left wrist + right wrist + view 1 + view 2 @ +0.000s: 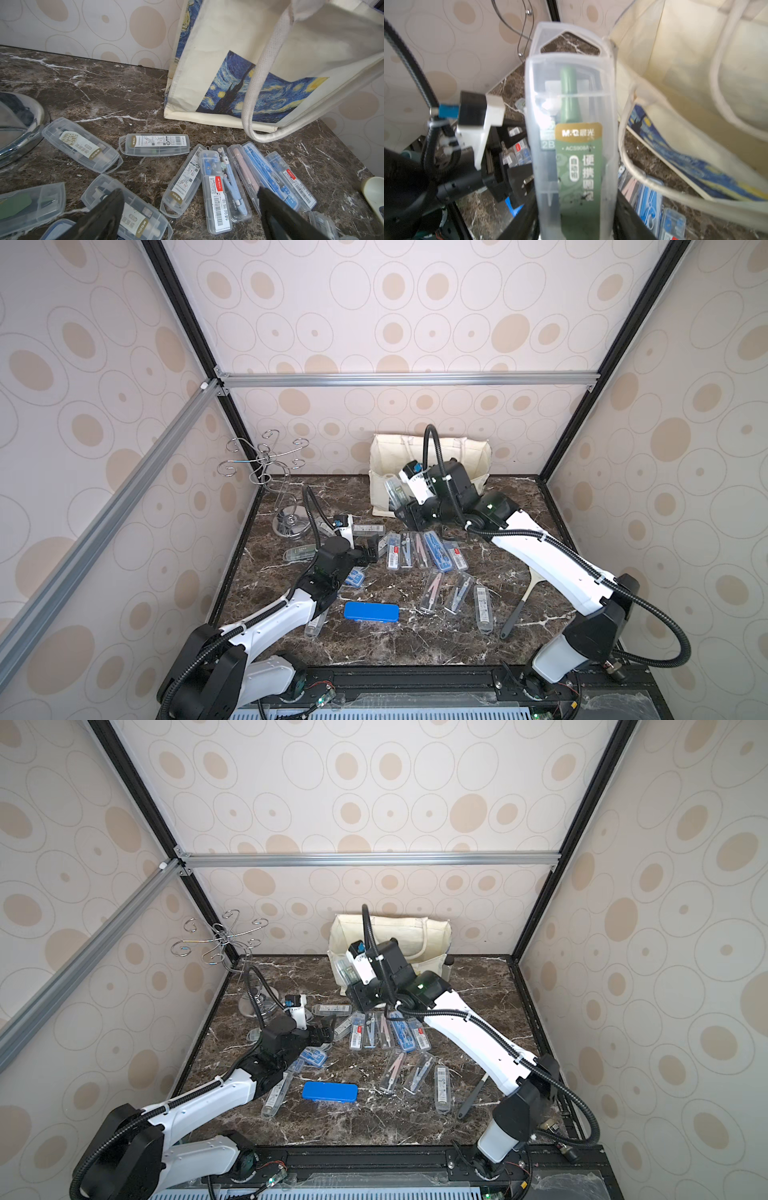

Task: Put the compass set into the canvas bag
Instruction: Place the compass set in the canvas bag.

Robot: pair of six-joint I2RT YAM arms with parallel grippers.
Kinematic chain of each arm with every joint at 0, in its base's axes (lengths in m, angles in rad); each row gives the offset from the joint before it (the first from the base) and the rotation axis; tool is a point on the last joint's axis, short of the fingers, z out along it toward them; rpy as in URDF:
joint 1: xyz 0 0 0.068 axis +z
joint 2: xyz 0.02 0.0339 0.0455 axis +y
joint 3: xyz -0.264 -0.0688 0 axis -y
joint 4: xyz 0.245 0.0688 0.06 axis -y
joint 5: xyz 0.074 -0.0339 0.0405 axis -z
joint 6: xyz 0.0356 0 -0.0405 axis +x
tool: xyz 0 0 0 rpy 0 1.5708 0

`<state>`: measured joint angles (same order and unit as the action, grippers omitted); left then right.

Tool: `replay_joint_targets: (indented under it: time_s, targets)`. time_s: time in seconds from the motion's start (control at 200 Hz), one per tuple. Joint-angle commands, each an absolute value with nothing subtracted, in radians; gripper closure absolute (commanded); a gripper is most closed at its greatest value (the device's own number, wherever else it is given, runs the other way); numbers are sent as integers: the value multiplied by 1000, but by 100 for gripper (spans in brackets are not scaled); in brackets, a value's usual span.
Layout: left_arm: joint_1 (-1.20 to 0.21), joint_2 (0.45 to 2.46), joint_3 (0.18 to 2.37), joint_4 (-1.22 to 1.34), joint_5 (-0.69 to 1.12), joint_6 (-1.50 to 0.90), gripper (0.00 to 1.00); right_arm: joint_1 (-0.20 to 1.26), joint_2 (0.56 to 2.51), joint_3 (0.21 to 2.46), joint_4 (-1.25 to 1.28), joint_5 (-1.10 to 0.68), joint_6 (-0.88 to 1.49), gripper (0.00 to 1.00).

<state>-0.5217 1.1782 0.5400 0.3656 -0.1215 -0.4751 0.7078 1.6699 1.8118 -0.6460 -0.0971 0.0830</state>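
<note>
My right gripper (575,216) is shut on a compass set (571,128), a clear plastic case holding a green compass. It holds the case in the air at the front left corner of the canvas bag (457,456). In both top views the case (344,969) overlaps the bag's front wall (415,936). In the right wrist view the bag's edge (685,62) lies just beside the case. The bag stands at the back, its starry print (259,97) facing forward. My left gripper (190,207) hangs open over several more compass set cases (419,549) lying on the table.
A chrome hook stand (266,464) stands at the back left. A blue tin (371,611) lies near the front. A dark-handled utensil (519,608) lies at the right under my right arm. Patterned walls enclose the marble table (415,647).
</note>
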Motion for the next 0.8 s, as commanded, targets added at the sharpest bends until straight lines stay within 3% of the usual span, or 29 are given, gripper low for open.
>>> replay_joint_targets:
  time_s: [0.0, 0.2, 0.44, 0.795]
  targets:
    - [-512, 1147, 530, 386, -141, -475, 0, 633, 1752, 1950, -713, -178, 17, 47]
    - [-512, 1113, 507, 373, -167, -488, 0, 489, 1911, 2165, -745, -233, -9, 47]
    - [-512, 1103, 508, 340, -194, -504, 0, 351, 2046, 2248, -764, -276, -49, 47]
    - [-511, 1127, 513, 329, -209, -519, 0, 288, 2148, 2321, -919, -285, -305, 46]
